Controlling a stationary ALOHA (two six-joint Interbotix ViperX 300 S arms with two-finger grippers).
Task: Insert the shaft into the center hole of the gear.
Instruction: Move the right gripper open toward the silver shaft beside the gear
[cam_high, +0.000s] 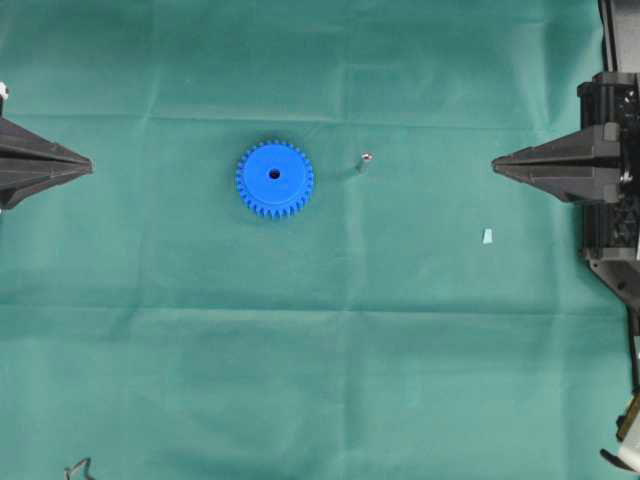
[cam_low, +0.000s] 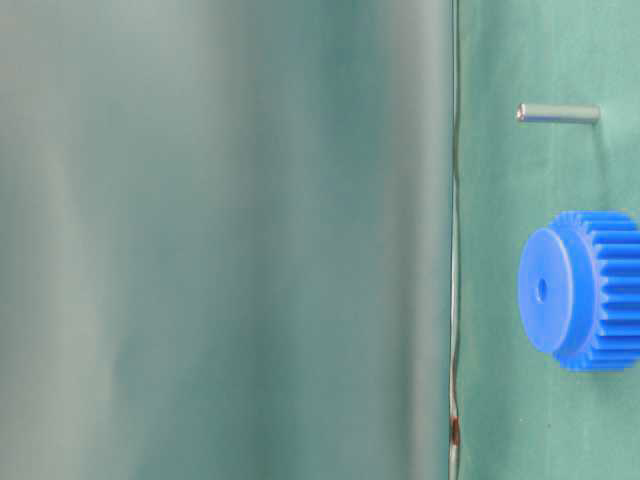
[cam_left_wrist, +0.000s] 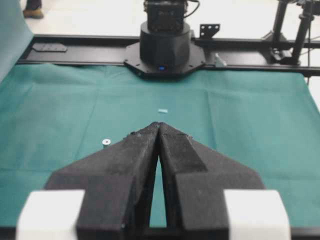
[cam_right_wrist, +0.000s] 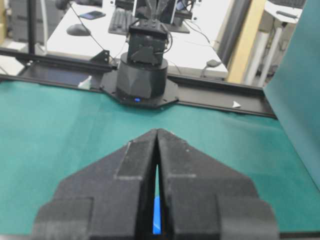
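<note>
Both arms hung back at the sides, nothing in either claw. The left gripper (cam_high: 88, 166) sat at the left edge of the green cloth (cam_high: 320, 380), its black fingers (cam_left_wrist: 134, 165) pressed tip to tip, clenched on nothing. The right gripper (cam_high: 496, 163) mirrored it at the right edge, jaws likewise pinched together and empty, pointing inward across the cloth. Between them, a little left of the cloth's middle and toward its far edge, the gear (cam_high: 275, 179) lay flat, bright blue, teeth all round its rim, with the center hole (cam_high: 274, 174) dark and facing up. The shaft (cam_high: 364, 162) stood just to the gear's right, apart from it, a small silvery pin that looked upright on the cloth; from the left wrist camera its round end showed as a pale dot (cam_left_wrist: 105, 142) off to the left of the closed fingertips. So the shaft sat between the gear and the right gripper, nearer the gear, and well apart from either claw. A pale blue scrap (cam_high: 487, 236) lay nearer the right edge, below the line of the right gripper's tips. In the table-level view, the shaft (cam_low: 558, 113) and gear (cam_low: 580, 290) showed side by side, not touching.
</note>
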